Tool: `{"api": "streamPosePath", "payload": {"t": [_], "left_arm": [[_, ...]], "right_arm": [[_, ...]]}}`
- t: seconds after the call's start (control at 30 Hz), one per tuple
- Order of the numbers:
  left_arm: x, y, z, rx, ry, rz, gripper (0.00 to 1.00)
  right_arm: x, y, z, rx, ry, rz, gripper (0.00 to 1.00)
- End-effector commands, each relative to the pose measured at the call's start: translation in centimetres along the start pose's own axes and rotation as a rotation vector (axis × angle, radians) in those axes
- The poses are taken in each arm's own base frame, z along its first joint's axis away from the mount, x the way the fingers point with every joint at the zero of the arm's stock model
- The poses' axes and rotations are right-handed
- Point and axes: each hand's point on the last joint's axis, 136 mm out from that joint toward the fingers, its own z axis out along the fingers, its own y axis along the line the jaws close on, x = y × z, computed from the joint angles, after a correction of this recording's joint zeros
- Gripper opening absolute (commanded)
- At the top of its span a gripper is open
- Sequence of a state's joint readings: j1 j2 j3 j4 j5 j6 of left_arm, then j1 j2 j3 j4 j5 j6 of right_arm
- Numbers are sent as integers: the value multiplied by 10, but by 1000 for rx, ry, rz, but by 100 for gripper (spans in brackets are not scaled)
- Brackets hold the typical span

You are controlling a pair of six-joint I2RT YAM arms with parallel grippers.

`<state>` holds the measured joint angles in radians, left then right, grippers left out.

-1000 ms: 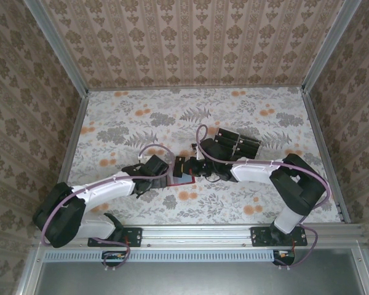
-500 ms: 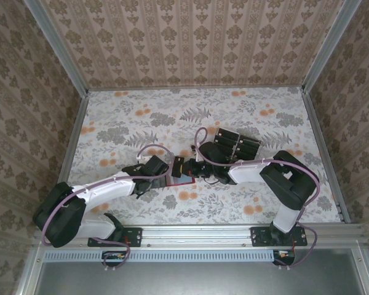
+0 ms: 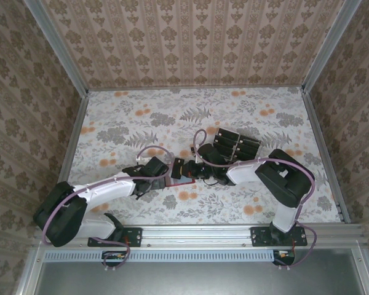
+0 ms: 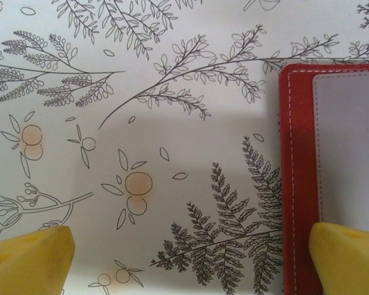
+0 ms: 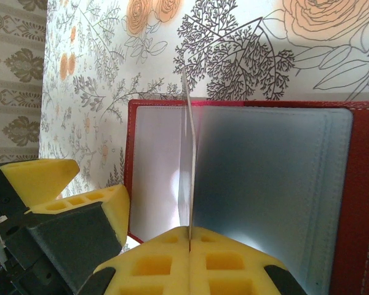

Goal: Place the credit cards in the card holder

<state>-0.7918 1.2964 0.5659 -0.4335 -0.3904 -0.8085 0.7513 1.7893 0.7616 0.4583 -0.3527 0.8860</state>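
Card [image 5: 187, 141] held over wallet [image 4: 298, 184]
It was pinched edge-on by the right gripper [image 5: 189, 236]; the left gripper [image 4: 190, 246] was spread wide.

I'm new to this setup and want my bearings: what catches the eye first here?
The open red card holder lies at the table's centre, where both arms meet. The right fingers pinch a credit card edge-on above its clear pockets, while the left fingers are spread wide, one tip over its stitched edge. More black cards lie piled just beyond the right arm.
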Motion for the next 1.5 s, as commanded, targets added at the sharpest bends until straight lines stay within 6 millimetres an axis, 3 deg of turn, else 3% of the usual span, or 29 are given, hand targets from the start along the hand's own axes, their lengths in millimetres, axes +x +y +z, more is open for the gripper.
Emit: {"api": "streamPosePath", "payload": {"t": [0.0,0.97,1.2,1.47], "left_arm": [[7,7,3,-32,11,3,100],[9,9,5,-40,14,5,100],[6,10,3,-40,11,6,100],[-1,17,-1,-66,6,31,100]], "right_arm": [[12,-5,4,-3,30,-2,0],[29,2,13,-98,88,72,0],[16,-1,-2,-83,51,62,0],[-7,16,-26,-85,-1,4,0]]}}
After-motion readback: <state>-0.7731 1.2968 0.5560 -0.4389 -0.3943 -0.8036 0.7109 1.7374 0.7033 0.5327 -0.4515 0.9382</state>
